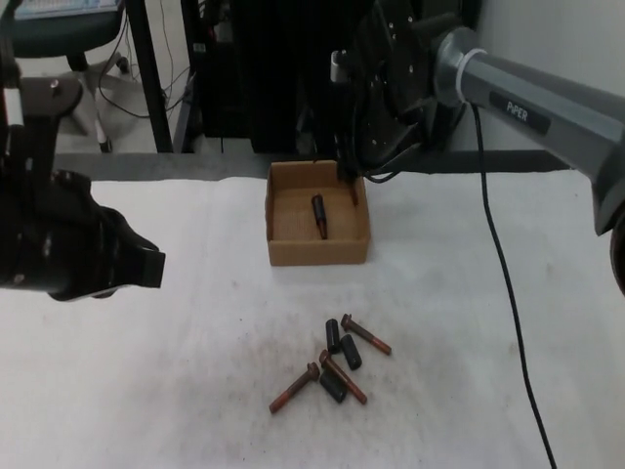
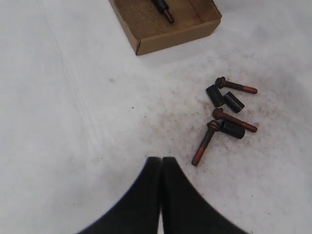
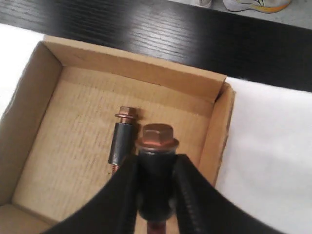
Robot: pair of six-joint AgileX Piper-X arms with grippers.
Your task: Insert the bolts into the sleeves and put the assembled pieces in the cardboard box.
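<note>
The cardboard box (image 1: 281, 252) stands at the back middle of the bench, with one assembled bolt-and-sleeve piece (image 1: 319, 215) lying inside. My right gripper (image 3: 157, 168) hangs over the box's (image 3: 131, 63) back right part, shut on a second assembled piece (image 3: 156, 185); its copper bolt head (image 3: 157, 136) sticks out past the fingers, next to the lying piece (image 3: 124, 139). Three loose bolts (image 2: 236, 87) (image 2: 234, 120) (image 2: 204, 143) and three black sleeves (image 2: 214, 95) (image 2: 233, 102) (image 2: 232, 129) lie clustered in front of the box. My left gripper (image 2: 162, 161) is shut and holds nothing, above the bench left of the cluster.
The left arm's dark body (image 1: 68, 244) sits over the bench's left side. A black cable (image 1: 503, 283) runs down the right side of the white bench cover. A dark strip borders the bench behind the box (image 3: 195, 39).
</note>
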